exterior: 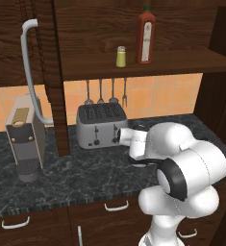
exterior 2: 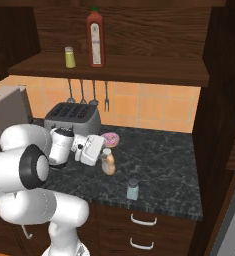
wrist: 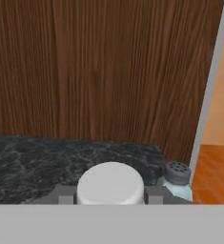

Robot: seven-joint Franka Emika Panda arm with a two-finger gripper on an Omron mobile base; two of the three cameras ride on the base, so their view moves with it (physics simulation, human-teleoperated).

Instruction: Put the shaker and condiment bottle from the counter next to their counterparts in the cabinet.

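While the gripper point(exterior 2: 105, 156) sits at the condiment bottle point(exterior 2: 108, 163) on the dark counter point(exterior 2: 159, 165), you should confirm the hold before lifting. In the hand view the bottle's pale cap point(wrist: 111, 183) lies centred between the finger tips point(wrist: 63, 194), which seem to bracket it closely, but you cannot tell whether they press it yet. Squeeze on the neck or upper body, then lift straight up so the bottle does not tip toward the pink doughnut point(exterior 2: 110, 139) behind it or the toaster point(exterior 2: 72, 119).

The shaker point(exterior 2: 133, 189) stands apart near the counter's front edge. Up on the cabinet point(exterior 2: 114, 67) shelf wait the yellow-green shaker point(exterior 2: 69, 57) and the tall red sauce bottle point(exterior 2: 95, 37).

The arm is folded low, elbow raised, forearm reaching forward, hand held level and pointing sideways at the bottle.
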